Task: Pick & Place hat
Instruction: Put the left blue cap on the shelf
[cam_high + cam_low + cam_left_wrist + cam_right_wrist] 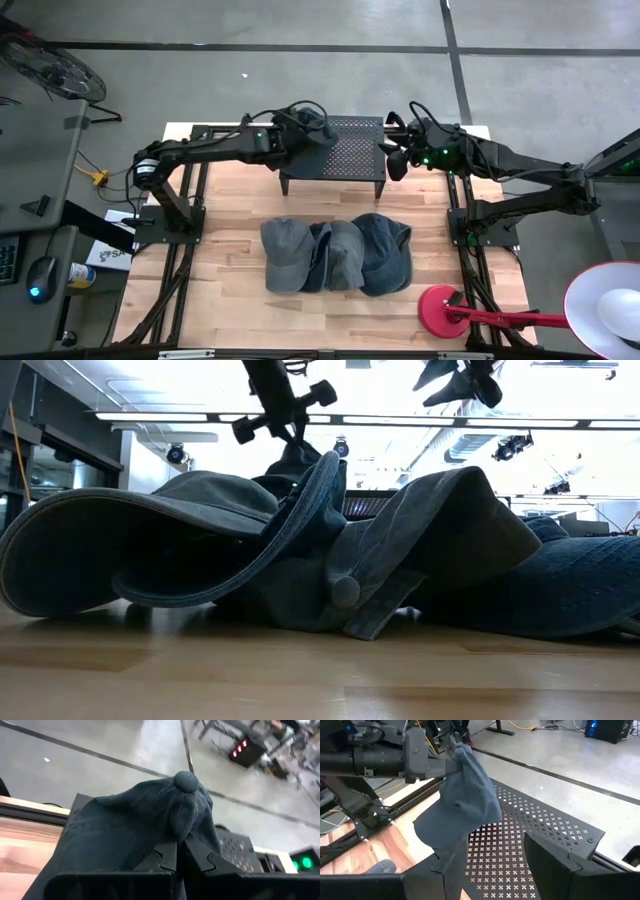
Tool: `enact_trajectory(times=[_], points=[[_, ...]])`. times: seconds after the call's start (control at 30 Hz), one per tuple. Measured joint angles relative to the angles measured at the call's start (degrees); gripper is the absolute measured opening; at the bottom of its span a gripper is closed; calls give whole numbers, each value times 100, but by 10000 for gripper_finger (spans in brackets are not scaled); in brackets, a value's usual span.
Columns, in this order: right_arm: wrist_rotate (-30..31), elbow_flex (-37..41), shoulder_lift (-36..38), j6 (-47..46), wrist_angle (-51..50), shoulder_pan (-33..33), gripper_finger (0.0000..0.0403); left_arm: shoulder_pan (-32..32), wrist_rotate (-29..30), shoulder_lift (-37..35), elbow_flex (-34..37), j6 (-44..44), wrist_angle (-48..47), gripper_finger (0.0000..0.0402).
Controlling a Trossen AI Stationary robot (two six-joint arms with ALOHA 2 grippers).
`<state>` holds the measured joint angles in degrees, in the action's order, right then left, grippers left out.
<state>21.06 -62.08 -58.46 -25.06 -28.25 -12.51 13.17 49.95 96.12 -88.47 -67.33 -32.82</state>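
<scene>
My left gripper (pixel 318 128) is shut on a blue-grey cap (pixel 465 795), which it holds over the left part of a black perforated stand (pixel 350 150) at the table's far side. The cap also shows in the left wrist view (pixel 145 820) and the low view (pixel 298 460). My right gripper (pixel 495 870) (pixel 395 158) is open and empty, just right of the stand. Two grey caps (pixel 285 255) and two blue caps (pixel 380 250) lie overlapping on the wooden table's middle. My left gripper pinches a fold of the cap's crown cloth (pixel 176 836) between its two fingers, a little below the top button (pixel 186 780). The fingers come roughly level from the table's left. The cap hangs below them, its lower edge (pixel 437 847) over the stand; whether it touches the stand I cannot tell.
A red round base with an arm (pixel 445 308) stands at the table's near right corner, and a white lamp shade (pixel 605 310) shows beyond it. The dark frame rails (pixel 180 270) run along both sides of the table. Bare wood (pixel 230 200) lies between the stand and the caps.
</scene>
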Motion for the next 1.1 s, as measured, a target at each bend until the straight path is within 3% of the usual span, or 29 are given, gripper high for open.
enact_trajectory(times=[0.33,0.77,0.93,1.1], points=[[-15,0,0,2,-286,0,186,93,203,70,0,-42,94,0],[8,0,-2,2,-313,0,186,108,-34,383,13,-69,1172,0],[26,0,-2,-26,-443,0,186,-102,-262,447,7,-62,1419,0],[33,0,-2,-39,-592,0,186,-442,-37,372,7,148,1454,0]])
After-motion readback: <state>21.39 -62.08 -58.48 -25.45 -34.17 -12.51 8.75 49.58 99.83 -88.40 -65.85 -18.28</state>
